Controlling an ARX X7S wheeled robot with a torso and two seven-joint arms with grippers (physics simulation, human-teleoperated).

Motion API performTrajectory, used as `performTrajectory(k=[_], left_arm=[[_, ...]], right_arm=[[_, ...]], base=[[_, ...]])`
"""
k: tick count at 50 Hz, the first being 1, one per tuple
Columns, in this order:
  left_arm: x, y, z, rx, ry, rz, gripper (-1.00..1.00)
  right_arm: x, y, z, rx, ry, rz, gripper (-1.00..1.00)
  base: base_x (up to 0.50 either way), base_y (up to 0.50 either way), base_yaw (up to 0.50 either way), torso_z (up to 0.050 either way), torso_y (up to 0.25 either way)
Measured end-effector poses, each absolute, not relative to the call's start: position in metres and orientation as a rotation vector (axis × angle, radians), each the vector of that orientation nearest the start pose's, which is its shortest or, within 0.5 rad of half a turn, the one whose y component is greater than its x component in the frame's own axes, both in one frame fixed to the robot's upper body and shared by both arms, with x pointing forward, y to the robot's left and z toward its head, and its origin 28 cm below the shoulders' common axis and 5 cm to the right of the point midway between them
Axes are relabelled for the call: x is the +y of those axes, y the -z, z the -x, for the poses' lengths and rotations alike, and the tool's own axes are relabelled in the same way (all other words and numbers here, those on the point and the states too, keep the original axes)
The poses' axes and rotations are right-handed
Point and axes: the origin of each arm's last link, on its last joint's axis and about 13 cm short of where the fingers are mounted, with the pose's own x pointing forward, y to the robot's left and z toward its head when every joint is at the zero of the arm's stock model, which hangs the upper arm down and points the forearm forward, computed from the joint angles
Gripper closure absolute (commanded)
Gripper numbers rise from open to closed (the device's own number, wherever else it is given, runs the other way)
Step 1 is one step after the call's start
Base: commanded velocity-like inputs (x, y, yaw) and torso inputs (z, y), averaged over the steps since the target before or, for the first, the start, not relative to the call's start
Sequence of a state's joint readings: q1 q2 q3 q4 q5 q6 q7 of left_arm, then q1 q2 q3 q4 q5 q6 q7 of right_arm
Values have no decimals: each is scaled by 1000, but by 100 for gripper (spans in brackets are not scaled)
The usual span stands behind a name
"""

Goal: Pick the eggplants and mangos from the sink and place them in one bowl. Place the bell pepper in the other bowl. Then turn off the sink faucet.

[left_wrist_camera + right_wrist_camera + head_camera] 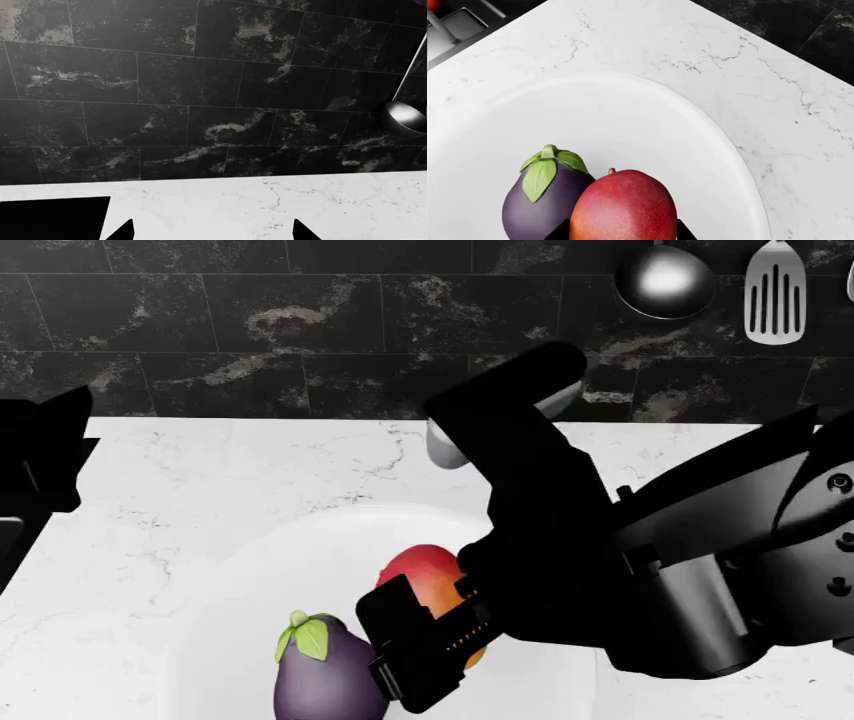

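White marble counter [200,500] runs under a wall of black veined tiles [267,330].

Nearest, at the bottom centre of the head view, the right gripper [420,640] reaches down into a wide white bowl [227,580]. Its fingers are clenched on a mango [624,207], whose red-orange side shows between them in the right wrist view. An eggplant [537,200] stands in the bowl touching the mango; in the head view it sits at lower centre, just left of the gripper.

Farther back, the right arm [534,500] crosses the centre of the head view. At the left edge, part of the left arm [40,470] shows.

In the left wrist view, the left gripper [212,232] hangs over the counter with its fingertips [123,231] spread apart, holding nothing.

Farthest, a ladle [663,280] and a slotted spatula [774,295] hang on the wall at upper right.
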State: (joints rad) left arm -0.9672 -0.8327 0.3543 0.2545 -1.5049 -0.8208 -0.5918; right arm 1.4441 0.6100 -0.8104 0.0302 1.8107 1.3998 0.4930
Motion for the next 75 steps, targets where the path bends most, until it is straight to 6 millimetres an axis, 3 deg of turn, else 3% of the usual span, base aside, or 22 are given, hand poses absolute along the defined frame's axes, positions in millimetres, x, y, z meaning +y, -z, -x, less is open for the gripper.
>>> performTrajectory(k=[28,29,45,53,60,75], left_arm=[[280,-265,-264,128,183,127,-100],[280,-265,-263,128,183,127,-100],[278,-263,-265,133,187,133,-100],[277,-263,-266,135,191,132,-100],[276,-263,-267,135,195,125,-100],[269,-259,-271,132,203,84,-100]], right_arm=[[-109,-272,-286,762,-675,293,100],[-109,-271,-286,762,-674,293,-100],[-108,-279,-287,725,-685,284,-100],[-113,-303,-285,617,-649,293,-100],[-128,-322,-275,422,-548,276,-100],[-165,-294,-247,98,-272,147,-100]], base=[[0,0,0,0,0],[0,0,0,0,0],[0,0,0,0,0],[0,0,0,0,0],[0,0,0,0,0],[0,0,0,0,0]])
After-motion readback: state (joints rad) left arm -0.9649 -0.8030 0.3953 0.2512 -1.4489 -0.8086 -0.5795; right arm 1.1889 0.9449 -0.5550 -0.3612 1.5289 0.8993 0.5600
